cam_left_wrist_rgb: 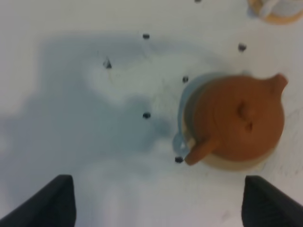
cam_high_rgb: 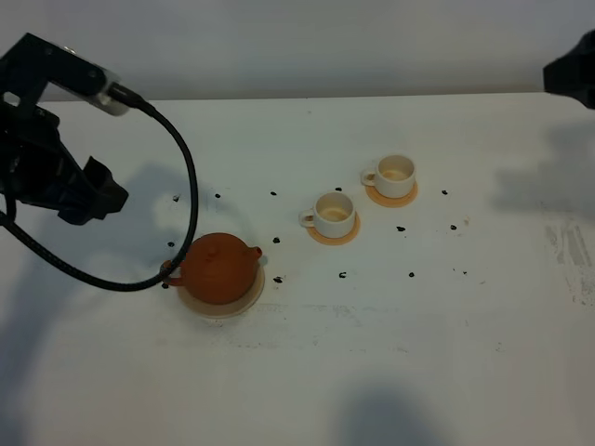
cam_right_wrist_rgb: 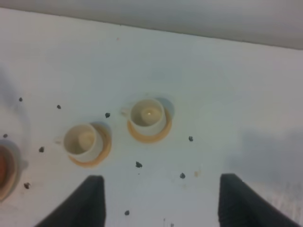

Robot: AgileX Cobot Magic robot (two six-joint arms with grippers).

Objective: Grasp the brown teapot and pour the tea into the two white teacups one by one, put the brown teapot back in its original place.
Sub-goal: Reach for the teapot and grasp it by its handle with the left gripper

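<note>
You're seeing 2 white teacups (cam_high_rgb: 334,213), both holding pale tan liquid. Smooth round brown teapot (cam_high_rgb: 219,268), lid on, sitting on flat pale coaster (cam_high_rgb: 218,308). Left gripper (cam_left_wrist_rgb: 158,191), right gripper (cam_right_wrist_rgb: 161,189) both hanging wide apart, empty.

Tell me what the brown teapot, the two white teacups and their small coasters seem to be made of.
Brown teapot: likely unglazed clay, matte reddish-brown without shine. White teacups: probably glazed ceramic, smooth plain white. Small coasters: flat orange-tan discs, perhaps wood or cork; too small to tell.

High view overlooks table (cam_high_rgb: 418,372) — wrist views look down closer, sharing the brown teapot (cam_high_rgb: 218,268)
</note>
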